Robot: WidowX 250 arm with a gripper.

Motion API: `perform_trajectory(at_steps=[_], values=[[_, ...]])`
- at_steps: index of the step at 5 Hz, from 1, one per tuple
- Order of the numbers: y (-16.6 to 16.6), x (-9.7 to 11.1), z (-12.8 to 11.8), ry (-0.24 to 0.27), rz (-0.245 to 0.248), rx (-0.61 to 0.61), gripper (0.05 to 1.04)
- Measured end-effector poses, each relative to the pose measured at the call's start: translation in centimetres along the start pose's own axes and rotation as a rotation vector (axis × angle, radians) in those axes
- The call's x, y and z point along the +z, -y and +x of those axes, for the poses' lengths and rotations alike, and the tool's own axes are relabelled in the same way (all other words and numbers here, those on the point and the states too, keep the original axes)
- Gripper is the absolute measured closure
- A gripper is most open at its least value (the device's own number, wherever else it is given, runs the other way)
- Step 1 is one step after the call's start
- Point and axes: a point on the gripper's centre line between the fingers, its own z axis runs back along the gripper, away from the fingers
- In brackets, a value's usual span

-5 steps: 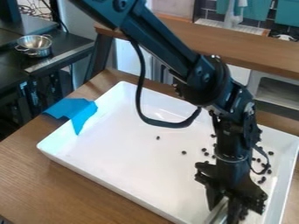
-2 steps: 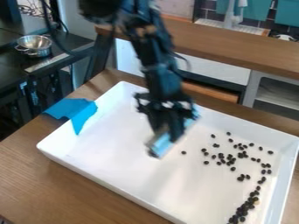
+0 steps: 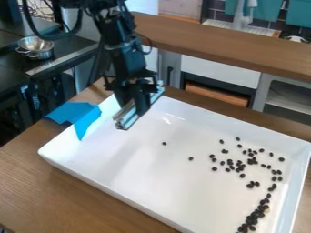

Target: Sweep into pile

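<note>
Claw (image 3: 134,107) clamped on metal bar (image 3: 126,117), near white tray's (image 3: 121,168) far corner. Dark beans (image 3: 230,164) scattered in the tray, denser down the right side. Probably light, hard, prone to roll; sweep low, slow. Bar looks stiff; mid-length grip should limit twist.

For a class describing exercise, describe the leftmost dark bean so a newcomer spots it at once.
Find the big white tray on the wooden table. Most dark beans lie toward the picture's right; look left of them, near the middle. The leftmost bean sits alone, beyond one other stray.
</note>
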Motion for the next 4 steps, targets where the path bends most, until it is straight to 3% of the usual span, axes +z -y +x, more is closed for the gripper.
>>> perform_trajectory(at_steps=[1, 4], values=[[-3.5, -0.9, 0.8, 0.018, 0.059, 0.061, 0.705], [-1.5, -7.3, 0.8, -0.001, 0.191, 0.030, 0.705]])
